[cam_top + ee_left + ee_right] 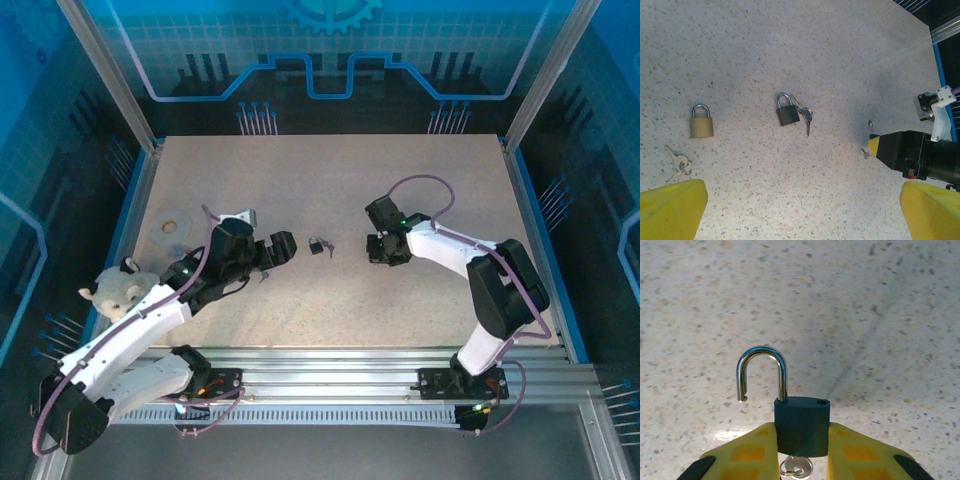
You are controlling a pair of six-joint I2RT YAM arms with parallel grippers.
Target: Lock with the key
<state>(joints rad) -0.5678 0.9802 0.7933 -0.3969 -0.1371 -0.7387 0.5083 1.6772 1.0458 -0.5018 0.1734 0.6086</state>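
The speckled worktop [330, 180] spans the middle of the overhead frame. The left claw [275, 248], left of centre there, hangs released. The right claw [801, 442], bottom centre of its wrist view, grasps a dark blue padlock [802, 420], shackle [762, 370] open, key ring [795, 467] underneath. A black padlock [788, 114] with keys [806, 117] lies mid-frame in the left wrist view, a brass padlock [702, 125] to its left.

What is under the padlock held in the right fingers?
A silver ring, likely the key's, shows below the padlock between the right fingers; whatever it hangs from is covered.
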